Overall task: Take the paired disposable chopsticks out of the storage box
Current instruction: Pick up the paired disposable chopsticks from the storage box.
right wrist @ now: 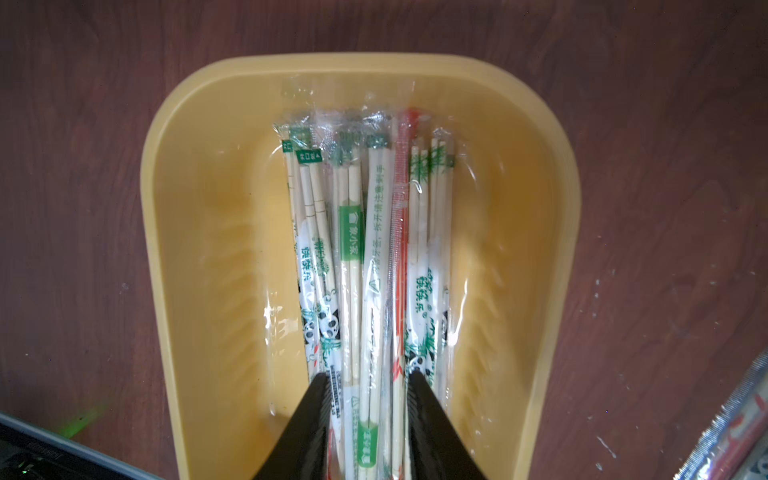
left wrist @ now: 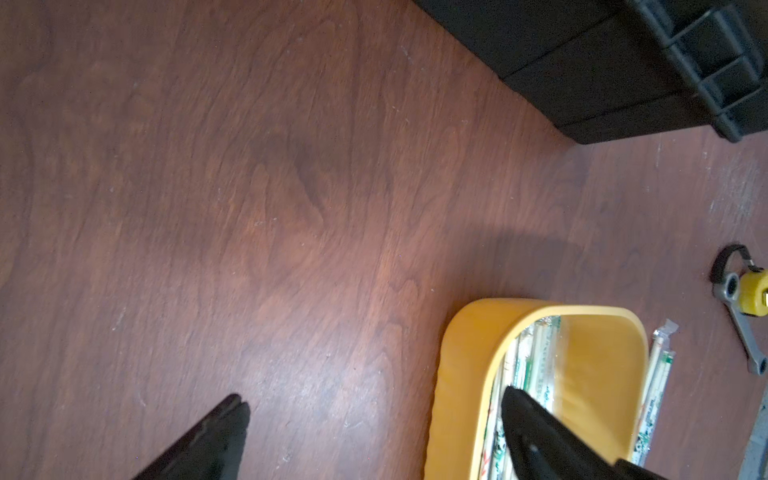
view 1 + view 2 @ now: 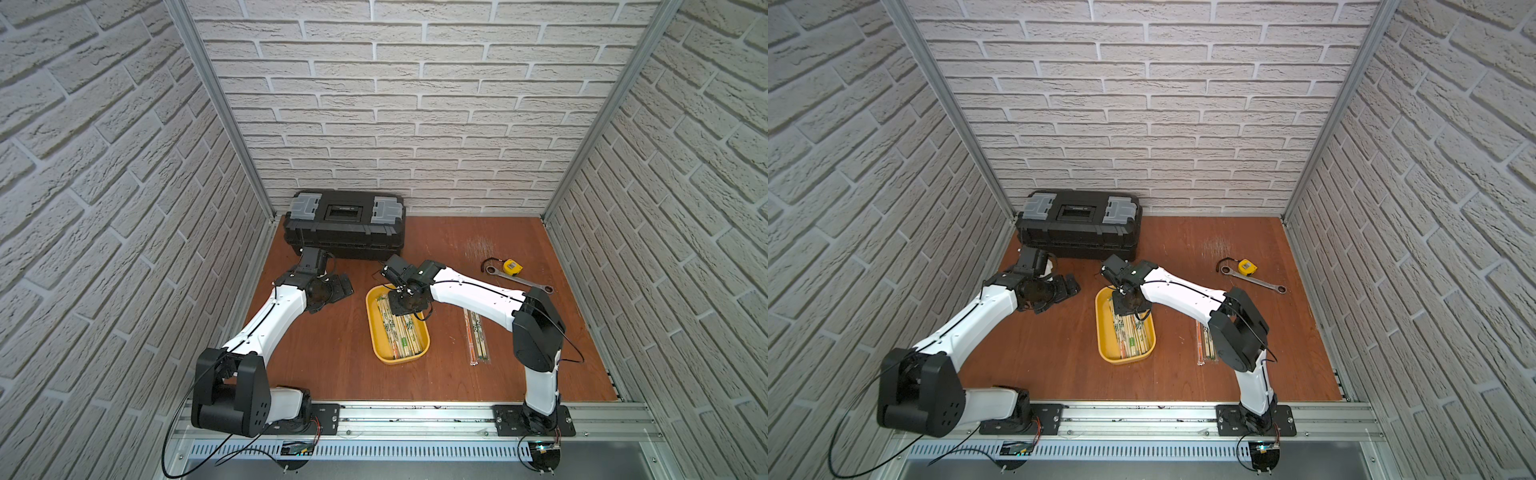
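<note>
Operator, your paired disposable chopsticks (image 1: pixel 374 249) are thin pale bamboo pairs in clear crinkled plastic sleeves, printed green, orange-red and panda black-and-white. They lie lengthwise in a loose bundle along the middle of the storage box (image 1: pixel 199 249), a shallow glossy yellow plastic tray with rounded corners.

Your right hand (image 1: pixel 369 376) is above the tray at its far end, narrow, its black fingers (image 1: pixel 419 399) over a few middle sleeves. You cannot tell whether they are clamped.

Your left hand (image 2: pixel 374 395) is spread wide, holding nothing, over bare counter (image 3: pixel 332 353) beside the tray.

A few more sleeved pairs (image 3: pixel 478 336) lie on the reddish wood-grain counter, right of the tray and apart from it. A ribbed black plastic toolbox (image 3: pixel 345 224) with grey latches stands at the back wall. A yellow tape measure (image 3: pixel 512 266) touches a steel wrench (image 3: pixel 523 281) at the far right.
</note>
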Controlling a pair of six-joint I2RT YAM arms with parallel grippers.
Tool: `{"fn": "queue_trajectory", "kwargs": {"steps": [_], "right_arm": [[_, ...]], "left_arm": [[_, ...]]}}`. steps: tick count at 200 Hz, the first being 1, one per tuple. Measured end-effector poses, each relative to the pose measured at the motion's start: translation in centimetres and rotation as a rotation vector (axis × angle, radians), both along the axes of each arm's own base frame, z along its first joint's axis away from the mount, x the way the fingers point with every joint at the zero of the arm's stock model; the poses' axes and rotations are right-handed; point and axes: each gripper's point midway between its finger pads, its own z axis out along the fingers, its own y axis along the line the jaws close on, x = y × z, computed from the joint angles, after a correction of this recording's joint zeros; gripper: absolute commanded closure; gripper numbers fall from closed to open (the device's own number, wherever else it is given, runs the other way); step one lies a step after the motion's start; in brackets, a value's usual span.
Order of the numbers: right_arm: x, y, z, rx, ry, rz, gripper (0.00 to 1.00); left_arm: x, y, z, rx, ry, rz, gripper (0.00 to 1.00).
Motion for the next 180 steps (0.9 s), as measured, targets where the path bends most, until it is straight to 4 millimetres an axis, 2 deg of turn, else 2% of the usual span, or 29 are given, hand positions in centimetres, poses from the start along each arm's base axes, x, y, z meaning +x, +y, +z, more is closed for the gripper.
{"fn": "queue_trajectory", "kwargs": {"steps": [53,104,146,180], "right_arm": [[0.1,0.4,-3.4,-0.046,0.053,0.02,0.72],[0.1,0.4,-3.6,-0.05,0.056,0.02,0.73],[0.2,0.2,-5.1,-0.07,0.078,0.021,0.73],[0.4,0.1,-5.2,-0.071,0.078,0.018,0.76]], "left_arm": [[0.0,0.0,0.0,-0.002,-0.001,-0.005,0.02],[0.0,0.0,-0.1,-0.005,0.003,-0.008,0.02],[0.0,0.0,-0.1,-0.003,0.002,-0.012,0.02],[0.0,0.0,-0.1,-0.003,0.002,-0.011,0.02]]}}
